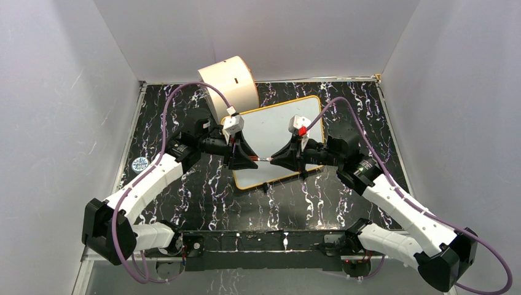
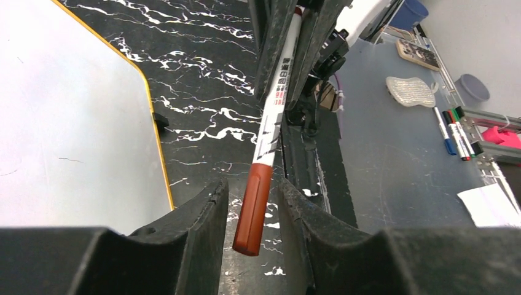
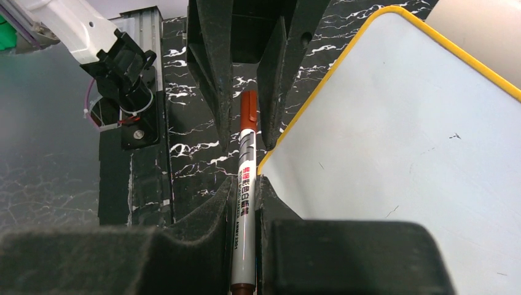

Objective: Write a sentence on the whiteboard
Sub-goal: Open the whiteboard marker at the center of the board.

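Observation:
The whiteboard [image 1: 276,132] lies tilted on the black marbled table, and I see no lettering on it, only tiny stray marks. It also shows in the left wrist view [image 2: 61,123] and the right wrist view [image 3: 399,123]. My right gripper [image 1: 274,160] is shut on the white barrel of a marker [image 3: 244,184], held level above the board's near edge. The marker's red-brown cap [image 2: 255,206] points at my left gripper [image 1: 255,161]. The left gripper [image 2: 255,230] is open, with the cap between its fingers and a gap on each side.
A cream cylinder drum [image 1: 228,86] stands at the back, touching the board's far left corner. Small black clips [image 1: 265,186] sit on the board's near edge. A round sticker [image 1: 141,164] lies at the left. White walls enclose the table. Spare markers [image 2: 454,132] lie off the table.

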Controlling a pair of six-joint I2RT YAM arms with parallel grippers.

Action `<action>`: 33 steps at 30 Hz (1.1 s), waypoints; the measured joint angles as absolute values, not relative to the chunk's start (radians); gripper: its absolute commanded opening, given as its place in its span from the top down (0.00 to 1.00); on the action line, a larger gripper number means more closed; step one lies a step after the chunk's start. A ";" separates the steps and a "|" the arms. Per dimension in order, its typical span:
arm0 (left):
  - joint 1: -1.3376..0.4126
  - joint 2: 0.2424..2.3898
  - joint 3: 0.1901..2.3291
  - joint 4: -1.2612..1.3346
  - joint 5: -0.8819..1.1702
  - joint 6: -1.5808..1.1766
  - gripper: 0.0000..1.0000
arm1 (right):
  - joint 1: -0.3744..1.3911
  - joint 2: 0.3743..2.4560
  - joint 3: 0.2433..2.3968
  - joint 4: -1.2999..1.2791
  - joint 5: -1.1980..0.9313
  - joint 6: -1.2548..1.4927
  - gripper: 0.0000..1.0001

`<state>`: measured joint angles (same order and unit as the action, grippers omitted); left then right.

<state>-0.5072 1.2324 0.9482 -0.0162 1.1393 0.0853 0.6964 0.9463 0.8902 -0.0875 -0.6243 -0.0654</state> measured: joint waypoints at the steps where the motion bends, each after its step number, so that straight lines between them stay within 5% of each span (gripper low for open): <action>1: -0.507 1.235 0.951 -0.017 1.146 0.082 0.69 | 0.696 0.951 0.890 -0.085 -0.631 -0.066 1.00; 5: -0.507 1.237 0.960 -0.017 1.163 0.064 0.81 | 0.694 0.966 0.890 -0.077 -0.655 -0.072 1.00; 8: -0.506 1.237 0.962 -0.025 1.175 0.063 1.00 | 0.693 0.969 0.890 -0.075 -0.667 -0.076 1.00; 33: -0.392 1.156 0.964 -0.183 1.126 0.185 1.00 | 0.580 0.863 0.878 -0.133 -0.759 -0.147 1.00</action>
